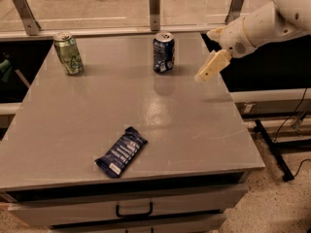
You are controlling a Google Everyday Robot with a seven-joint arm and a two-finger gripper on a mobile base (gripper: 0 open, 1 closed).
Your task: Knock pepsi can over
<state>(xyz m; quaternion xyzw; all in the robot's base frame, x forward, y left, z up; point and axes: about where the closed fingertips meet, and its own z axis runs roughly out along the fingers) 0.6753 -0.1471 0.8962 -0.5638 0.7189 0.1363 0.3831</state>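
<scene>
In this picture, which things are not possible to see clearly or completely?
Camera view:
- arm: cut off by the right edge; its gripper hangs right of the pepsi can.
- snack wrapper: print too small to read.
- green can: label wording too small to read.

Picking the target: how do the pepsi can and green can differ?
The pepsi can is dark blue, the green can pale green. The pepsi can stands back-centre on the table, the green can back-left. The hand hovers right of the pepsi can, far from the green can. Both stand upright.
</scene>
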